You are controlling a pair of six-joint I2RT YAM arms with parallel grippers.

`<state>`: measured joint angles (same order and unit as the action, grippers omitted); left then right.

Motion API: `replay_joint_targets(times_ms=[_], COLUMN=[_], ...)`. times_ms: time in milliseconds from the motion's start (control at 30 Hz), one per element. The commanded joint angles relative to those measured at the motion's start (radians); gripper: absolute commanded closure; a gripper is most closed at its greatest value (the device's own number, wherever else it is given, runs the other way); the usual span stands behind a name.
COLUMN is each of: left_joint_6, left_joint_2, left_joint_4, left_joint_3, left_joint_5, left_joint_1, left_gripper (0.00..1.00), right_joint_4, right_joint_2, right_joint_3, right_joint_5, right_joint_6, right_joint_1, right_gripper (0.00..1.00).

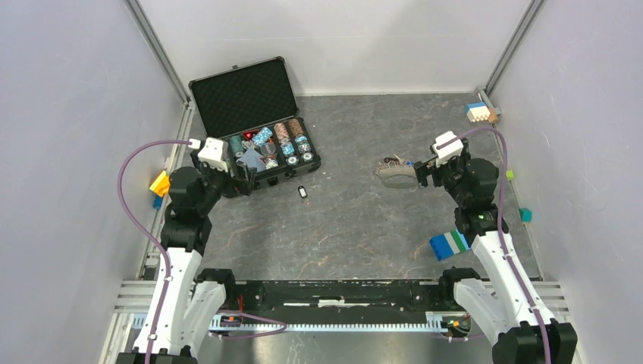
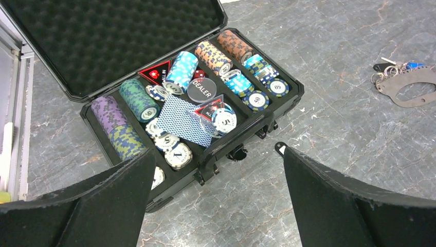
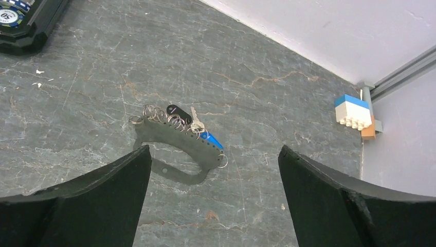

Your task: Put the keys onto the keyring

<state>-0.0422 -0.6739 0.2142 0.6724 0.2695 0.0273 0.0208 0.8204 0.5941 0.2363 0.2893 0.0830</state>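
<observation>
A grey curved keyring plate (image 1: 394,174) with several small rings lies right of the table's middle. In the right wrist view the plate (image 3: 175,141) has a black-tagged key (image 3: 178,110) and a blue-tagged key (image 3: 212,139) on its rings. A loose key with a black-and-white tag (image 1: 302,192) lies on the table in front of the case; its tip shows by my left gripper's right finger (image 2: 280,149). My left gripper (image 1: 246,180) is open and empty at the case's front edge. My right gripper (image 1: 415,176) is open and empty just right of the plate.
An open black poker case (image 1: 254,129) with chips and cards stands at the back left. A white-and-blue block (image 1: 478,112) sits in the far right corner. A blue, green and white block (image 1: 449,244) lies near the right arm. A yellow piece (image 1: 159,183) is at the left wall.
</observation>
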Motion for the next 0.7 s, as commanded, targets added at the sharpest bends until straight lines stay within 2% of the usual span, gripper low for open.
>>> replay_joint_targets(times_ms=[0,433,533,667], left_joint_6=[0.01,-0.006,-0.043,-0.115], left_joint_2=[0.0,0.002,-0.005,-0.027], left_joint_4=[-0.001,0.011,0.052,0.124], left_joint_3=[0.007,0.011,0.035,0.087], left_joint_5=[0.018,-0.018,-0.026,0.032], left_joint_1=[-0.008,-0.007,-0.007,-0.007], left_gripper=[0.0,0.0,0.0,0.0], right_joint_4=[0.013,0.02,0.017,-0.017], right_joint_2=[-0.002,0.006,0.006,0.014], right_joint_3=[0.007,0.003,0.006,0.033], right_joint_5=[-0.012,-0.007,0.009,0.07], right_joint_6=[0.014,0.021,0.029,0.049], right_joint_1=[-0.001,0.0,-0.001,0.0], right_gripper=[0.02,0.02,0.02,0.02])
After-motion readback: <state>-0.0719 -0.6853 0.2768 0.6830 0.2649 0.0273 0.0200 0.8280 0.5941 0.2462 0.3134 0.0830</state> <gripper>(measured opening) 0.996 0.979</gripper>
